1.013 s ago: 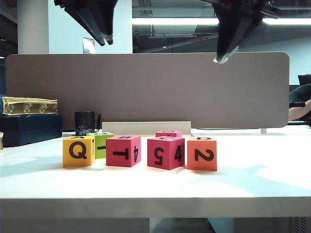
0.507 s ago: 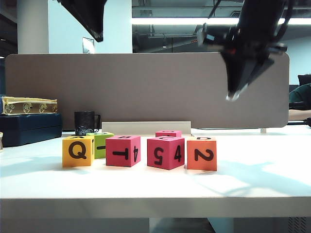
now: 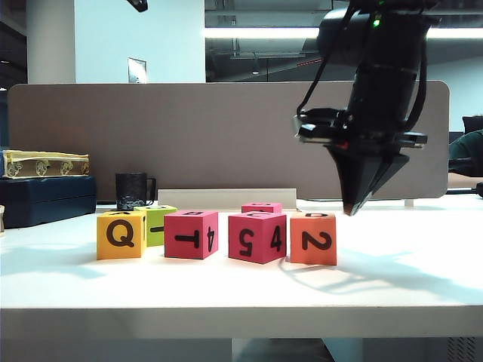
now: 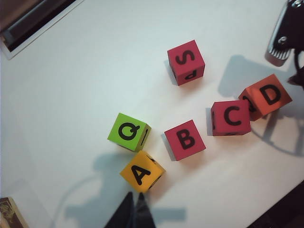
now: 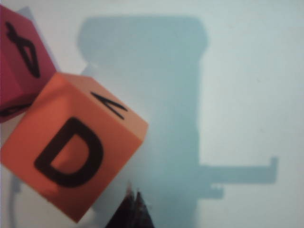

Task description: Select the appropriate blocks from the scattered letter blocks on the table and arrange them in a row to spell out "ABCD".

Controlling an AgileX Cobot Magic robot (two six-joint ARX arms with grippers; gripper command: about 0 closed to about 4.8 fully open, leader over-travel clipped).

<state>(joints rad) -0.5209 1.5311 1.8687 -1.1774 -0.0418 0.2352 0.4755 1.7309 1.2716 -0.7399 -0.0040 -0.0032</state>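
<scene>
White table [image 3: 407,279]; right gripper [image 3: 353,207] clenched, empty, low beside orange block [image 3: 313,239]. Left gripper [image 4: 134,206] clenched high above yellow block [image 4: 141,171]. Front row: yellow, pink T [image 3: 191,234], pink 5 [image 3: 257,237], orange; green [image 3: 157,224], apparently another pink [image 3: 262,207] behind.

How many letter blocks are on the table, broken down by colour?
Pink-red blocks: 3 (top letters S, B, C)
Orange block: 1 (top letter D)
Yellow-orange block: 1 (top letter A)
Lime green block: 1 (top letter Q)
Total: 6 blocks on the table
</scene>
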